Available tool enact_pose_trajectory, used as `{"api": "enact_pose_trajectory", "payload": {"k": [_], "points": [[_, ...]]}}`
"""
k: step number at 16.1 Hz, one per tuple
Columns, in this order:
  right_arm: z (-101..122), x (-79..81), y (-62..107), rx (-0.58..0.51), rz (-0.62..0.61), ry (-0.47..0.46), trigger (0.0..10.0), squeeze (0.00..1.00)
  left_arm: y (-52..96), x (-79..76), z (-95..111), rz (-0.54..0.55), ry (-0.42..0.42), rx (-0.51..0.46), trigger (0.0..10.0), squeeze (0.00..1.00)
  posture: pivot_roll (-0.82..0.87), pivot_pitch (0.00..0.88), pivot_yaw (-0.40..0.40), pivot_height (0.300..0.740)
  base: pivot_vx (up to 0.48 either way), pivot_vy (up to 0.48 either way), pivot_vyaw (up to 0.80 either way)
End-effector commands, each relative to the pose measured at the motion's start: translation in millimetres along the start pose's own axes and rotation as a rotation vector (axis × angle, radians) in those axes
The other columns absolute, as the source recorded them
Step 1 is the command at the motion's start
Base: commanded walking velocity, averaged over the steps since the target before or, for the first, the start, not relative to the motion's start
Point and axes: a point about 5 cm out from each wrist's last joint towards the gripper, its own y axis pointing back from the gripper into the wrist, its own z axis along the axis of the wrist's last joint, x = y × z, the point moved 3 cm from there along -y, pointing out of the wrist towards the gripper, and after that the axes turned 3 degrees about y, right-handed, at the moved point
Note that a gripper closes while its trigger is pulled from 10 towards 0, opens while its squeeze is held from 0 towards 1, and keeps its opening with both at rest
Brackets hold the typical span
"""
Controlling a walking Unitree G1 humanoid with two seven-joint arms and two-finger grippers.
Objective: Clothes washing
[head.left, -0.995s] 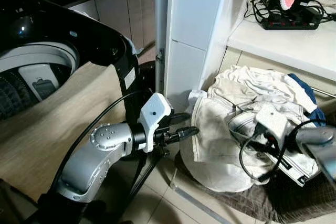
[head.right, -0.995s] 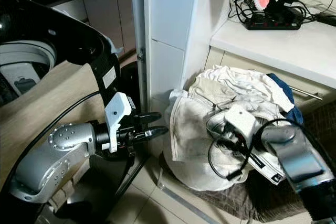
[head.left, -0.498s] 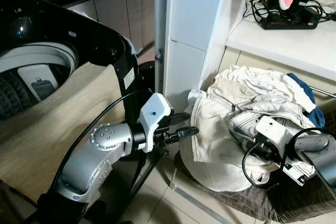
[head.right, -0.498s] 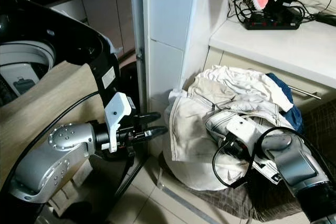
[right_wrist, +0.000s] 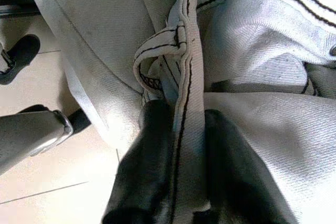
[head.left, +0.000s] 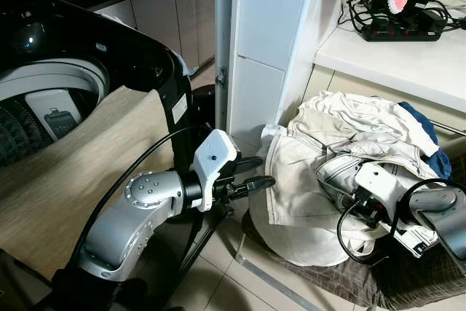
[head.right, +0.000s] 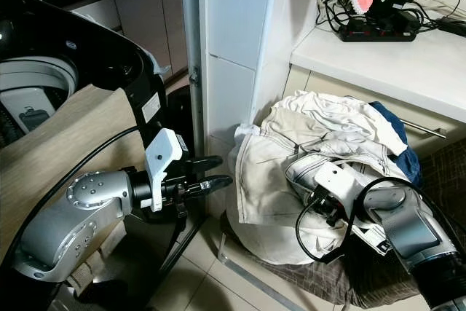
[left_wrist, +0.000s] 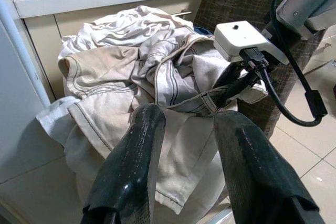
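While the left gripper (head.left: pixel 263 179) reaches out with spread fingers, the right gripper (right_wrist: pixel 181 129) pinches a seam of the white clothes pile (head.left: pixel 320 180).

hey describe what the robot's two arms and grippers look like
Both arms are rounded silver metal. Each wrist carries a white boxy camera housing with a looping black cable. The left gripper and the right gripper each have two long, glossy black, slightly textured fingers.

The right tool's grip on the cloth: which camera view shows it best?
The right wrist view: the right tool has both black fingers pinching a stitched fold of the pale garment. The eye views show that tool buried in the laundry pile; the left wrist view shows it from the side.
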Motion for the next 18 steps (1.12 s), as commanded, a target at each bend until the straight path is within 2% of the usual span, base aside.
{"api": "enact_pose_trajectory", "payload": {"k": [1,7,10,12,13,14,15,16,18], "points": [[1,-3.5,2.0,-0.008,-0.007,0.002,0.0,0.00,-1.5,0.3,0,-0.009,-0.018,0.011,10.0,0.00,-0.11,0.000,-0.017,0.740,0.000,0.000,0.00],[-1,1.5,6.9,-0.030,0.043,-0.003,0.0,0.00,0.6,2.4,1,-0.016,-0.039,0.017,10.0,0.00,-0.10,0.000,-0.011,0.740,0.000,0.000,0.00],[16,-3.0,22.8,-0.195,0.068,-0.125,0.0,0.00,0.2,4.7,0,0.019,-0.040,0.001,10.0,0.00,-0.11,0.000,-0.012,0.740,0.000,0.000,0.00],[36,-14.2,42.9,-0.372,0.064,-0.223,0.0,0.00,-1.4,9.6,8,0.060,-0.049,-0.044,10.0,0.00,-0.11,0.000,-0.012,0.740,0.000,0.000,0.00],[49,-21.9,58.4,-0.483,0.055,-0.255,0.0,0.00,-2.1,15.6,14,0.101,-0.053,-0.078,10.0,0.00,-0.12,0.000,-0.010,0.740,0.000,0.000,0.00],[70,-32.0,84.6,-0.670,0.046,-0.278,0.0,0.00,-2.4,23.9,24,0.157,-0.063,-0.130,10.0,0.00,-0.12,0.000,-0.010,0.740,0.000,0.000,0.00],[83,-35.8,99.5,-0.770,0.048,-0.287,0.0,0.00,-2.2,28.6,30,0.190,-0.061,-0.159,10.0,0.00,-0.12,0.000,-0.009,0.740,0.000,0.000,0.00],[103,-39.7,123.2,-0.918,0.050,-0.288,0.0,0.00,-1.5,33.7,37,0.225,-0.056,-0.200,10.0,0.00,-0.13,0.000,-0.007,0.740,0.000,0.000,0.00],[135,-40.2,156.3,-1.122,0.074,-0.269,0.0,0.00,-0.7,42.0,65,0.279,-0.052,-0.334,10.0,0.00,-0.13,0.000,-0.006,0.740,0.000,0.000,0.00]]}}
